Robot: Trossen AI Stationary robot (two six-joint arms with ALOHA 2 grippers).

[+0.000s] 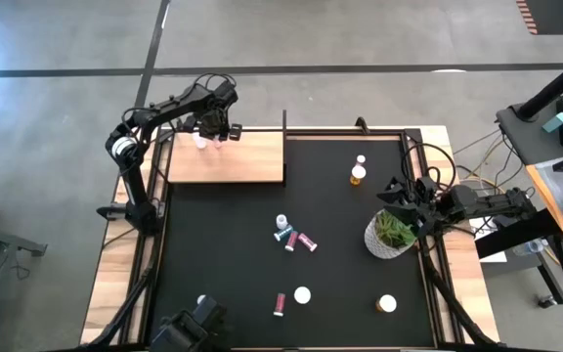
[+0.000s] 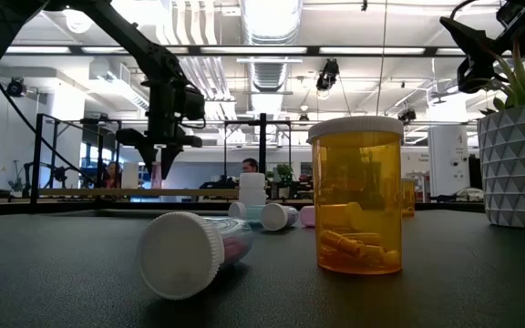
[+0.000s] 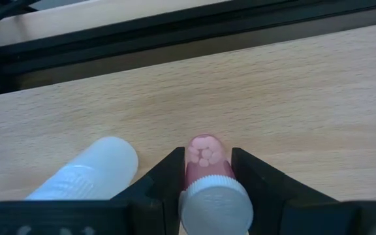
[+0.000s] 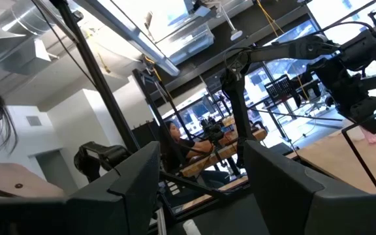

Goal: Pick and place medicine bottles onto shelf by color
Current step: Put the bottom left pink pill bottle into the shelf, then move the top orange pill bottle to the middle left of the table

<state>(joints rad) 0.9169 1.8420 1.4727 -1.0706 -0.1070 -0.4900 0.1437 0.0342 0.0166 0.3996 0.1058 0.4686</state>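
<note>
The left end effector (image 3: pixel 205 171) pinched a pink bottle (image 3: pixel 204 160) over the shelf (image 1: pixel 252 161) at ten o'clock; releasing carelessly could topple it against the white bottle (image 3: pixel 90 173) beside it.

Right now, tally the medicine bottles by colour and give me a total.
pink bottle: 4
orange bottle: 2
blue-teal bottle: 1
white bottle: 1
capped bottle, colour hidden from above: 2
Total: 10
</note>
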